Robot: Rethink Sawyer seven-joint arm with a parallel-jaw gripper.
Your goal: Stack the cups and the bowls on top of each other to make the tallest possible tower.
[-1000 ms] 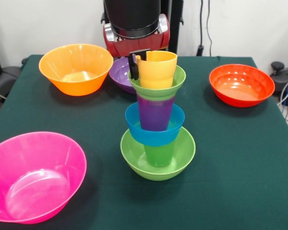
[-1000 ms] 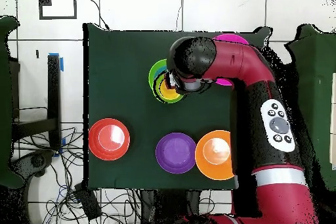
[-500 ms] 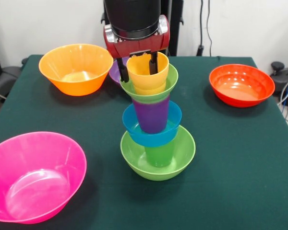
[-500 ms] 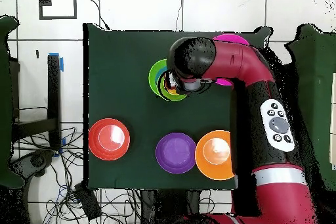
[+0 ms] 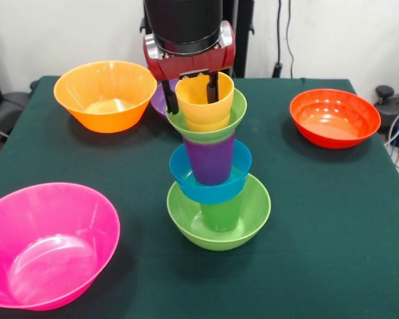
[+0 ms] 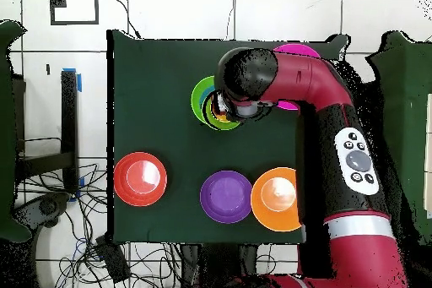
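The tower stands mid-table in the front view: lime-green bowl [image 5: 256, 216], green cup [image 5: 221, 214], blue bowl [image 5: 209, 188], purple cup [image 5: 211, 159], small green bowl [image 5: 209, 127]. The yellow-orange cup [image 5: 205, 103] stands upright in the top bowl. The upper part leans slightly left. My gripper [image 5: 190, 93] is at the yellow cup, open: one finger outside the cup's left wall, the other inside it, neither pressing the wall. In the overhead view the gripper [image 6: 221, 109] covers most of the tower [image 6: 202, 99].
An orange bowl [image 5: 105, 94] is at the back left. A purple bowl [image 5: 159, 98] sits mostly hidden behind the gripper. A red-orange bowl [image 5: 334, 116] is at the back right and a large pink bowl [image 5: 46, 242] at the front left.
Since 1 s ago the fingers have spread apart off the yellow cup's wall, and the cup with the tower's top has shifted slightly left. Nothing differs from 0.5 s ago.
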